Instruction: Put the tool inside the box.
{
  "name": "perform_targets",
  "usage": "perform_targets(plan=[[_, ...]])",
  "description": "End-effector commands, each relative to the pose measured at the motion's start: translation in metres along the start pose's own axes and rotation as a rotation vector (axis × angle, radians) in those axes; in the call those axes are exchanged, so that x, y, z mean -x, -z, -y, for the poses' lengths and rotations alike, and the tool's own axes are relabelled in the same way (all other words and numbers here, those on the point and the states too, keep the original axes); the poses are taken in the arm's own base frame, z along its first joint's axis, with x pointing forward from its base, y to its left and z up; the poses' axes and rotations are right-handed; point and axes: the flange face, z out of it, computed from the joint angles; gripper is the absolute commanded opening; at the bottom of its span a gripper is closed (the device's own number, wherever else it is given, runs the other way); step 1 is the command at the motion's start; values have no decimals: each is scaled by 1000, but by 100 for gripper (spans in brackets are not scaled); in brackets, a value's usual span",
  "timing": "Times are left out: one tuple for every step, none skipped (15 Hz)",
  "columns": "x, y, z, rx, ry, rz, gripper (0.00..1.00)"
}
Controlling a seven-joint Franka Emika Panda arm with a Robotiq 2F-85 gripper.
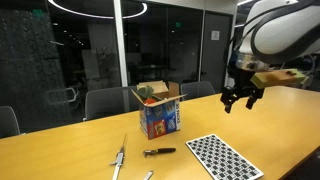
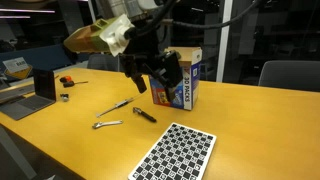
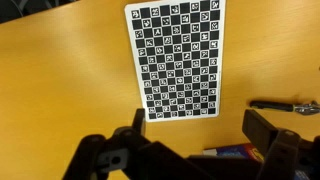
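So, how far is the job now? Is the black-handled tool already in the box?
Nothing is done yet: the black-handled tool lies on the table, apart from the box. In hand: the gripping tool hangs open and empty above the table. Left: grasp it, lift it, and drop it into the box.

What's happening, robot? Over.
Gripper open, empty, aloft. Short dark black-handled tool on table, near blue printed cardboard box. Black-and-white checkered board beside it, not blocking.

A checkered board (image 3: 178, 58) lies flat on the table (image 1: 60, 150) (wood-toned), a silvery tool (image 1: 119, 158) well apart from it.
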Motion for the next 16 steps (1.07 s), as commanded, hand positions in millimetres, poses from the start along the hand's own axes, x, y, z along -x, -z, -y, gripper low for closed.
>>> perform_targets(plan=[[0, 1, 0, 0, 0, 1, 100], [0, 1, 0, 0, 0, 1, 100], [0, 1, 0, 0, 0, 1, 100], [0, 1, 0, 0, 0, 1, 100], [0, 1, 0, 0, 0, 1, 100], [0, 1, 0, 0, 0, 1, 100], [0, 1, 0, 0, 0, 1, 100], [-5, -2, 4, -30, -48, 30, 100], [-8, -5, 8, -40, -83, 56, 100], [-13, -8, 14, -52, -132, 89, 100], [-19, -14, 22, -60, -185, 130, 100], [-23, -19, 29, -77, -225, 160, 100], [-29, -27, 39, -81, -269, 194, 100], [-35, -35, 48, -92, -306, 229, 100], [-41, -45, 60, -102, -344, 263, 100], [-48, -54, 72, -111, -386, 295, 100]])
